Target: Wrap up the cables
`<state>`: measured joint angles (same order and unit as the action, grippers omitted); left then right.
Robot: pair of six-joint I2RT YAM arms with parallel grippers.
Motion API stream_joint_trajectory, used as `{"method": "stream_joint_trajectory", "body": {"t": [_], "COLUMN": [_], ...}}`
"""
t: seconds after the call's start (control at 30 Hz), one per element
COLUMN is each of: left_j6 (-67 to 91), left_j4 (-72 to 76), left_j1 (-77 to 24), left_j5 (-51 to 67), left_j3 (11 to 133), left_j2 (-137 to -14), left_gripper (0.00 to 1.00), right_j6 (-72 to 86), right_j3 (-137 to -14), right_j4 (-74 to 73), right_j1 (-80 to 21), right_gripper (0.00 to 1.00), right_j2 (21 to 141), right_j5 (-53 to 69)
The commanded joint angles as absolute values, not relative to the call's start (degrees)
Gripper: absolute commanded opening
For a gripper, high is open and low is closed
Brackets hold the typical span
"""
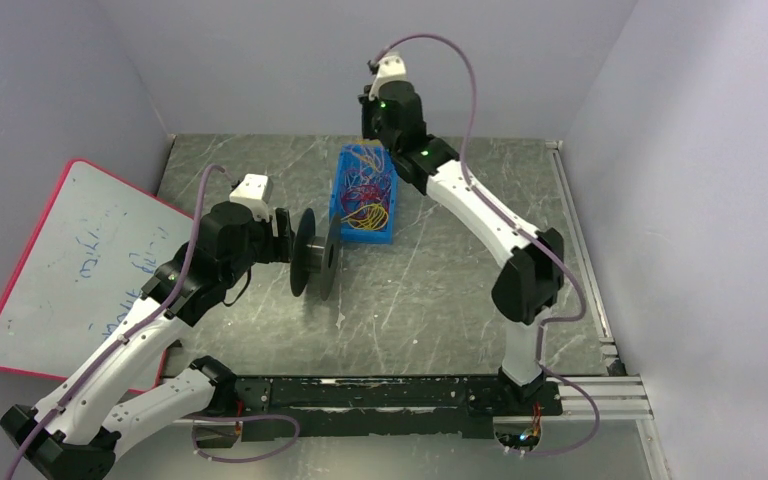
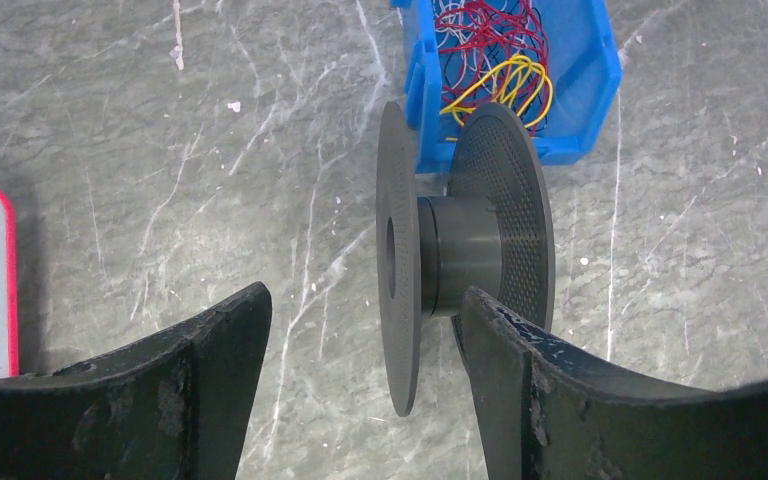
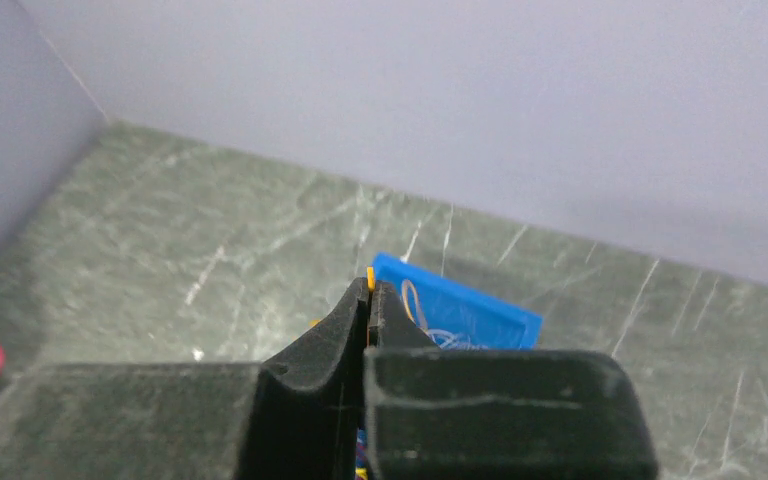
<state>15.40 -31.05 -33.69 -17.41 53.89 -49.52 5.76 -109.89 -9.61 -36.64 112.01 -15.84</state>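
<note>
Top external view: a red-edged whiteboard (image 1: 70,270) sits at far left. Next comes the left claw (image 1: 292,236), fingers spread wide, at a black spool (image 1: 316,255) standing on its rims on the table (image 1: 440,290). The left wrist view shows one finger beside the hub and the other clear of the flange. Just right of the spool, the cables (image 1: 365,200) lie heaped in a blue bin (image 1: 365,238), apart from that claw. Over the bin's far end the right claw (image 3: 369,295) is pressed together, pinching a yellow-orange sliver of cable at its tips.
</note>
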Motion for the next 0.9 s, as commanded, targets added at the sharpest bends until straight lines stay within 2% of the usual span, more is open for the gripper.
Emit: {"method": "stream_joint_trajectory", "body": {"t": [0.0,0.87], "left_j6": [14.86,15.56], "left_j4": [-29.09,-29.11], "left_j1": [-33.57,-33.50], "left_j5": [-18.34,-19.32], "left_j3": [53.54,53.44], "left_j2": [-49.31,-47.65], "left_gripper": [0.74,0.75], "right_j6": [5.88,5.44], "right_j3": [-108.11,-105.96], "right_j4": [-5.65,-5.19], "right_j1": [-36.50,-37.40], "right_gripper": [0.00,0.00], "right_j2": [107.40,87.12], "right_j5": [-16.38,-15.04]}}
